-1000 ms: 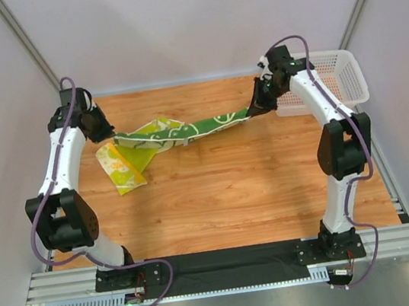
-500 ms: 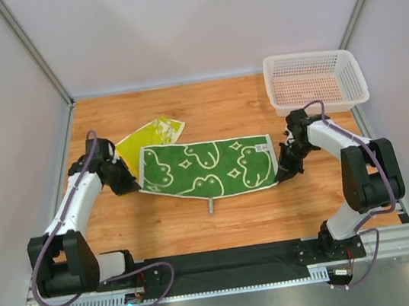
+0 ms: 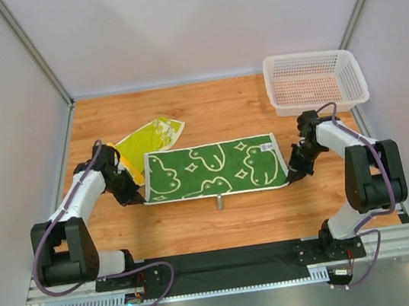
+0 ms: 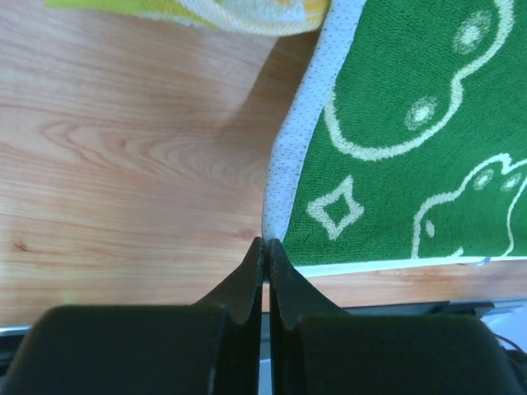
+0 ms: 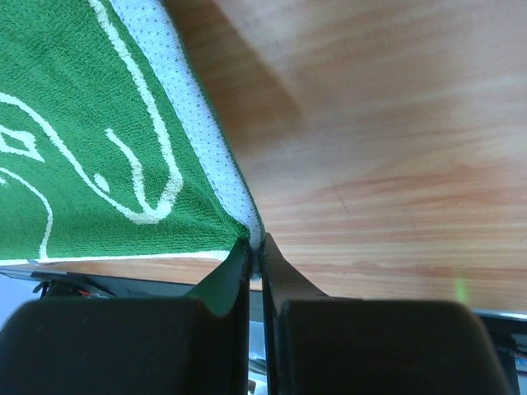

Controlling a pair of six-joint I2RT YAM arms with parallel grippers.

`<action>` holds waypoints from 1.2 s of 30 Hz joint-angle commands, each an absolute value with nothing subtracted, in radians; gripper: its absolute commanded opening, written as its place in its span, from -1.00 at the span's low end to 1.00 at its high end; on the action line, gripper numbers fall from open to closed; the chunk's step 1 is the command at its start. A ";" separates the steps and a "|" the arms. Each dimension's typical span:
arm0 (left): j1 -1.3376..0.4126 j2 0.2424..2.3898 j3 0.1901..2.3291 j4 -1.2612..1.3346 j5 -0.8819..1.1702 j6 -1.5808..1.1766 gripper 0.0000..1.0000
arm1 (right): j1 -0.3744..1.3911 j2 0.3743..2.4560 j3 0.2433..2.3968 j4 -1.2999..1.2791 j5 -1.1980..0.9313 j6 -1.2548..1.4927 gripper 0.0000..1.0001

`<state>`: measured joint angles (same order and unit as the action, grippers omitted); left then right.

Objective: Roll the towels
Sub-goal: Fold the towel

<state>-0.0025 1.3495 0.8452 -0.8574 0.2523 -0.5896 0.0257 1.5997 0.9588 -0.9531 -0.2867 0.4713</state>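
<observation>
Left gripper (image 4: 264,244), right gripper (image 5: 255,243) pinch towel (image 3: 211,169)

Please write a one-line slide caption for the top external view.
Left claw and right claw pinch the near corners of the green towel, its near edge held off the table.

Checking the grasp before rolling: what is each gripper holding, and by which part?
Both hold the green towel: the left gripper pinches its near left corner, the right gripper its near right corner.

Light was bright, even, from overhead. Soft shadows fell on table (image 4: 123,148) beside towel (image 4: 395,123) edges. Wrist views: fingers (image 4: 243,284) were dark, blurred near lens. Faint green flare sat low in right wrist view. Overhead view was sharp.
</observation>
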 commanded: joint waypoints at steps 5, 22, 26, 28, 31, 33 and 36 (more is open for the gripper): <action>0.002 1.298 0.822 -0.931 0.282 -0.584 -1.00 | 0.012 1.497 0.907 -1.022 -0.299 0.479 -0.99; 0.002 1.600 1.241 -1.023 0.304 -0.496 -1.00 | 0.011 1.730 1.310 -1.115 -0.387 0.405 -0.99; 0.002 1.684 1.348 -1.035 0.316 -0.488 -1.00 | 0.012 1.798 1.368 -1.109 -0.397 0.405 -0.99; 0.002 1.722 1.374 -1.029 0.319 -0.485 -1.00 | 0.012 1.836 1.390 -1.108 -0.405 0.408 -0.99; 0.002 1.765 1.420 -1.028 0.301 -0.480 -1.00 | 0.012 1.882 1.433 -1.109 -0.403 0.405 -0.99; 0.003 1.801 1.456 -1.031 0.296 -0.476 -1.00 | 0.011 1.902 1.457 -1.104 -0.399 0.405 -0.99; 0.002 1.838 1.492 -1.032 0.299 -0.472 -1.00 | 0.012 1.934 1.485 -1.106 -0.397 0.410 -0.99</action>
<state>-0.0017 1.8153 1.4338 -1.0134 0.2974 -0.4915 0.0181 1.9141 1.4315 -1.0931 -0.3855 0.4164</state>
